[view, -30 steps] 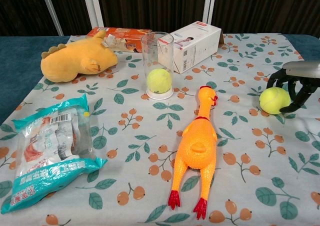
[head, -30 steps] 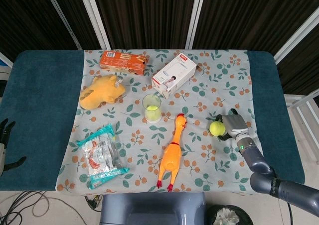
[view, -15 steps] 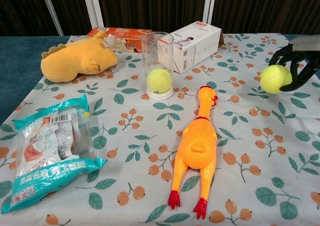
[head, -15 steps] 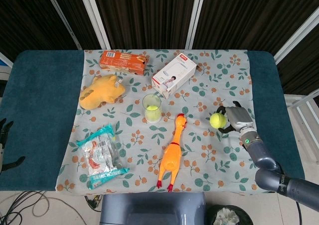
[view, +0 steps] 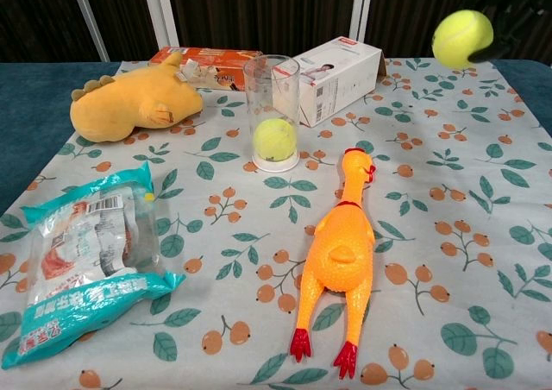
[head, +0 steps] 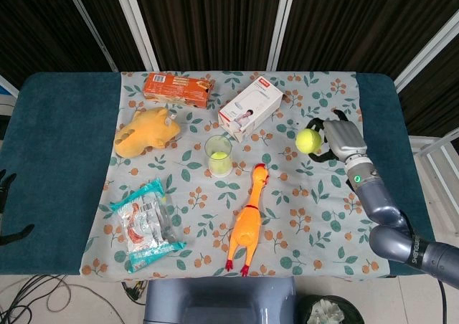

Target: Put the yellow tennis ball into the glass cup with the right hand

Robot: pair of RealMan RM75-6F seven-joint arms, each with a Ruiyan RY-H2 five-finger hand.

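Note:
My right hand [head: 337, 139] grips a yellow tennis ball [head: 308, 140] and holds it in the air over the right part of the cloth. In the chest view the ball [view: 462, 38] shows high at the upper right, with dark fingers [view: 504, 23] behind it. The glass cup [head: 219, 155] stands upright near the middle of the cloth, well to the left of the hand. A second yellow ball [view: 275, 140] lies inside the cup [view: 272, 114]. My left hand [head: 6, 209] is partly visible at the left edge, with nothing in it.
An orange rubber chicken [head: 248, 220] lies in front of the cup. A white box [head: 249, 107] and an orange box [head: 178, 89] sit behind the cup. A yellow plush toy [head: 147, 132] and a snack bag [head: 145, 226] lie at the left.
The right hand has lifted the ball off the cloth and carried it up and toward the far side. The left hand has barely moved.

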